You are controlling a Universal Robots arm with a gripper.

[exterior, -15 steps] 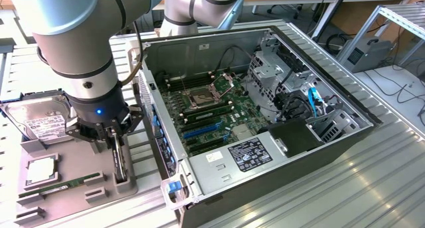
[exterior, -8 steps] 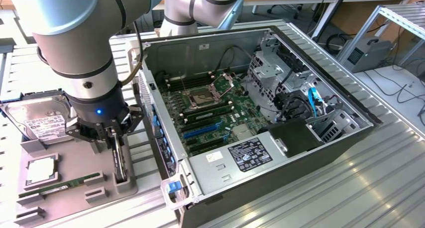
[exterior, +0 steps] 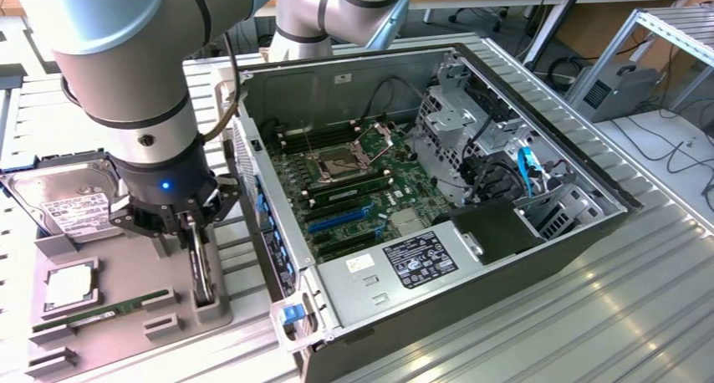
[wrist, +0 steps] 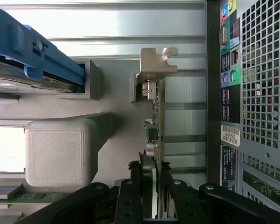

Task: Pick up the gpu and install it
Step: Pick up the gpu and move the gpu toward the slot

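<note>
Surface: ridged aluminium bench (exterior: 647, 299), grey plastic tray (exterior: 123, 266) on it.
Wrist view: black gripper (wrist: 152, 170) clamps slim dark gpu card (wrist: 156, 126).
Exterior view: open black computer case (exterior: 513, 283) beside tray.

Arm (exterior: 129, 65) straight down, tool (exterior: 192, 232) vertical, fingers partly closed in a grip.
Arm comes in from the upper edge on the exterior view's left; last link near vertical, dark wrist (exterior: 165, 178) with blue light lit, tool pointing down. Wrist view: tool (wrist: 156, 170), black fingers (wrist: 147, 172) parallel with a narrow gap, one on each face of the gpu (wrist: 157, 116), pads touching it.
</note>
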